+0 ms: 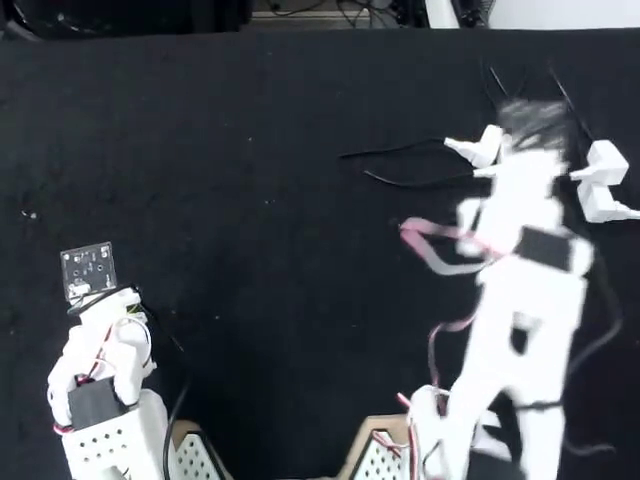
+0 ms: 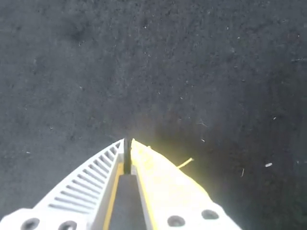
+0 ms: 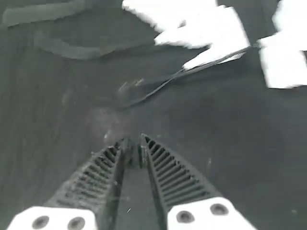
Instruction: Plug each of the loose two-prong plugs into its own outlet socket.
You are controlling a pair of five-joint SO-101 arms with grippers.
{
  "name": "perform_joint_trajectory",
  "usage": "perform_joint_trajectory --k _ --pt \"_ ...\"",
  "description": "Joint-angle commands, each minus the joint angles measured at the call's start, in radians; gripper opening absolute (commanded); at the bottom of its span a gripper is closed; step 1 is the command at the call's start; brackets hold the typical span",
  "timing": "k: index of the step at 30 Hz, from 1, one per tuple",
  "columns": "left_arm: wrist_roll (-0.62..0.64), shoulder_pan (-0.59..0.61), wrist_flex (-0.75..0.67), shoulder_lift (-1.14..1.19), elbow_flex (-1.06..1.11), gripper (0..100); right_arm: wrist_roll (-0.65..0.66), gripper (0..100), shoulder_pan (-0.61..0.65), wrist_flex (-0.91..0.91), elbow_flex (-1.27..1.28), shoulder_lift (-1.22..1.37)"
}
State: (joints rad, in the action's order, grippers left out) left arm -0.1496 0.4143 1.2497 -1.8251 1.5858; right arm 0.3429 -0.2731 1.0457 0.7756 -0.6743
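Black cloth covers the table (image 1: 250,200) from edge to edge. Largest on it is the right arm (image 1: 525,300), stretched from the near edge toward the far right corner. Its right fingers (image 3: 163,182) are pressed together on nothing. The left arm (image 1: 105,390) sits folded at the near left corner, left fingers (image 2: 163,187) also together and empty.

Ahead of the right fingers, near the far right corner, lie the task's white parts. One white piece (image 1: 478,150) trails a thin black cord (image 1: 395,152) toward the left edge, and a white pair (image 1: 603,165) lies by the right edge. Plug or socket, I cannot tell. The corded piece seems to lie roughly along the far edge, so the right arm, far nearer, looks the one to take it.
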Motion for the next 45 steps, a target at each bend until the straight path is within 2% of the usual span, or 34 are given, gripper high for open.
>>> perform_joint_trajectory --k 1,4,7,13,17,21,27,31,45 --pt "0.009 -0.039 -0.031 0.002 0.007 3 0.026 1.2 0.064 -0.031 0.179 -0.189" --pt "0.009 -0.071 -0.074 0.002 0.059 3 0.020 1.5 0.071 -0.038 0.309 -0.343" --pt "0.009 -0.110 -0.117 0.002 0.104 3 -0.040 1.5 0.075 -0.038 0.433 -0.499" --pt "0.015 -0.163 -0.117 0.002 0.110 3 -0.152 1.5 0.189 -0.032 0.708 -0.817" --pt "0.011 -0.231 -0.115 0.002 0.113 3 -0.265 1.5 0.212 -0.029 0.849 -1.050" --pt "0.009 -0.237 -0.115 0.002 0.113 3 -0.292 1.5 0.215 0.077 0.895 -1.239" --pt "0.014 -0.240 -0.115 0.005 0.113 3 -0.292 1.5 0.213 0.135 0.909 -1.193" --pt "0.014 -0.240 -0.115 0.005 0.113 3 -0.290 1.5 0.209 0.249 0.909 -1.191" --pt "0.014 -0.237 -0.115 -0.002 0.113 3 -0.284 1.2 0.207 0.247 0.909 -1.191"
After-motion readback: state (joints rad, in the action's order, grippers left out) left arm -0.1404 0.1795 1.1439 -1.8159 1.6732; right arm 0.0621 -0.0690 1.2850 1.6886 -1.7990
